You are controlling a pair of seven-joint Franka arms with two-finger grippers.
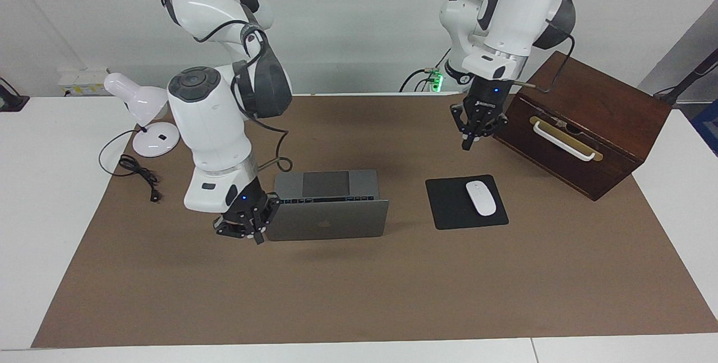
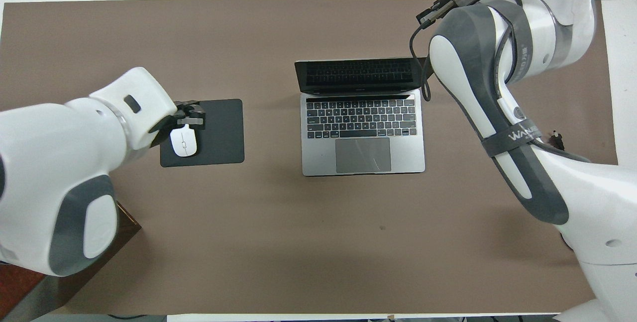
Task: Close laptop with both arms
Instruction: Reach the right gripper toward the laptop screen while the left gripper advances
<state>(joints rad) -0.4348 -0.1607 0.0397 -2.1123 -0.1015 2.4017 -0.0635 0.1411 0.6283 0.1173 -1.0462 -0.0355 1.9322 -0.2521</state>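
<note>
Reaching right gripper [image 1: 245, 225]: we see it up in the air at the laptop [image 1: 328, 220], against the side edge of the raised lid at the right arm's end of the surface; whether it touches that edge we cannot tell.
Right gripper state: it is pressed together.
Left gripper [image 1: 474, 126]: it hangs in the air over the mouse pad [image 1: 443, 208]; the left arm is moving.
Left gripper state: again pressed together.
Laptop: open, sitting on the mat about midway between the two arms, its keyboard and trackpad toward the robots and its lid, with the dark apple logo, on the edge farther from them.
Mouse pad: black, beside the laptop toward the left arm's end, apart from it.
Mouse [image 1: 481, 198]: white, lying on the pad.
Wooden box: dark, with a pale handle, nearer to the robots than the pad.
Lamp [image 1: 140, 106]: white, at the right arm's end, its black cord [image 1: 137, 172] trailing onto the mat.
</note>
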